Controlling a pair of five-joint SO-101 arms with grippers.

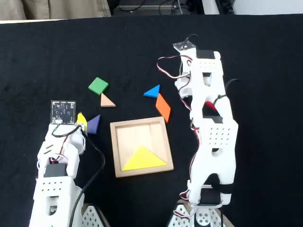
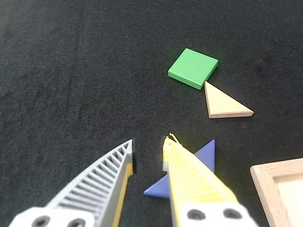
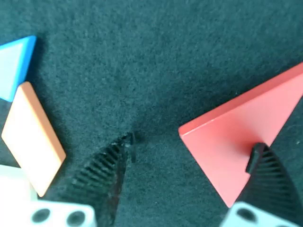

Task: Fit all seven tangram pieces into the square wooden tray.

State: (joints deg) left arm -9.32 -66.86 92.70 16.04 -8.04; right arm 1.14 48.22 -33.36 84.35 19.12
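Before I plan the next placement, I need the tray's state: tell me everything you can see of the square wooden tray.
The square wooden tray is pale wood, a raised rim around a flat recessed floor. It lies flat on the black table between the left arm and right arm, turned slightly askew. One large yellow triangle lies inside along the rim nearest the arms' bases; the remaining floor is bare. The orange parallelogram touches its far right corner.

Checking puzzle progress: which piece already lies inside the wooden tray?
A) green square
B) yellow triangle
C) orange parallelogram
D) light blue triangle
B: the yellow triangle lies flat inside the wooden tray, while the green square, orange parallelogram and light blue triangle sit outside it.
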